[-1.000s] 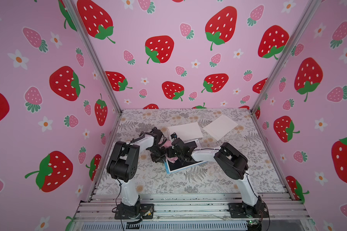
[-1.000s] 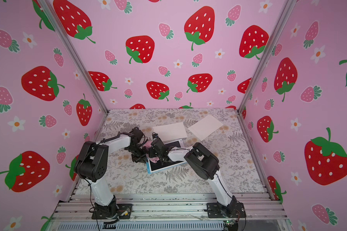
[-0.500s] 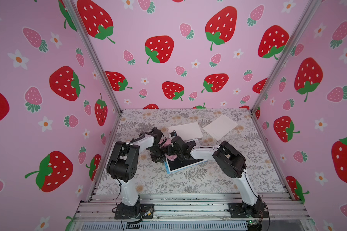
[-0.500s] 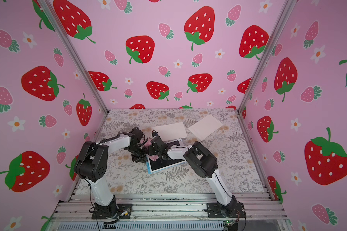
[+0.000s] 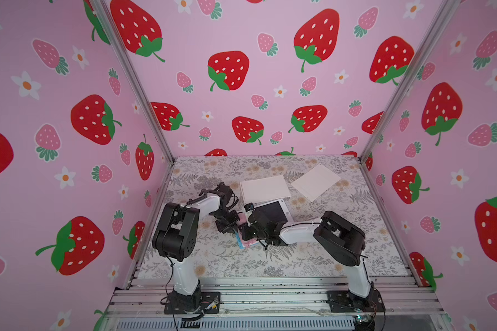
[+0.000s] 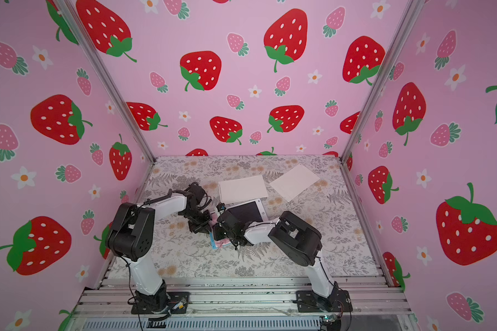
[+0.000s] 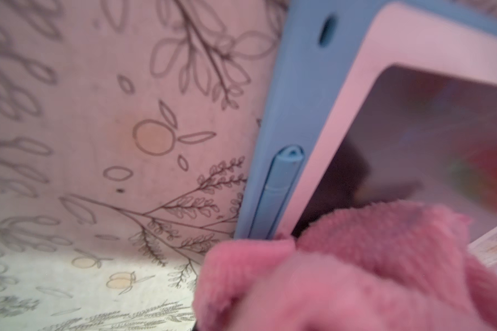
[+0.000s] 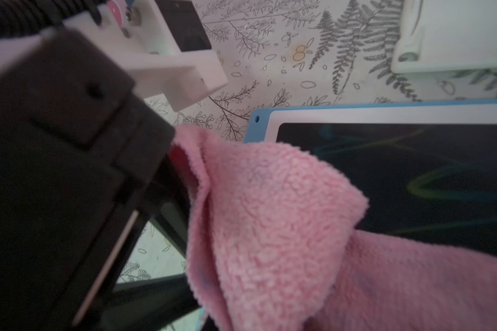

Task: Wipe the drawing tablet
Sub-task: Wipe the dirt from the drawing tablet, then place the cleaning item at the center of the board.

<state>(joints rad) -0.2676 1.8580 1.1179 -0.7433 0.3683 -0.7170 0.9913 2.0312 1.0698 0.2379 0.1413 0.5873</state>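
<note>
The drawing tablet [image 5: 273, 211] [image 6: 247, 210] lies mid-table, with a blue edge, a pale frame and a dark screen with faint coloured lines [image 8: 399, 160]. A blue stylus [image 7: 281, 183] sits in its side slot. A pink fluffy cloth [image 8: 270, 215] [image 7: 356, 272] drapes over the tablet's near left corner. My left gripper [image 5: 233, 225] is beside that corner, shut on one end of the cloth. My right gripper [image 5: 248, 229] is over the same corner, shut on the cloth; the cloth hides its jaws.
Two white sheets [image 5: 264, 189] [image 5: 316, 182] lie behind the tablet; one touches its far edge. Both wrists crowd together at the tablet's left end. Pink strawberry walls close in the table on three sides, and a metal rail [image 5: 270, 295] runs along the front.
My right gripper has slid with the cloth toward the tablet's near left corner, uncovering more of the dark screen behind it. The left arm has barely moved.
</note>
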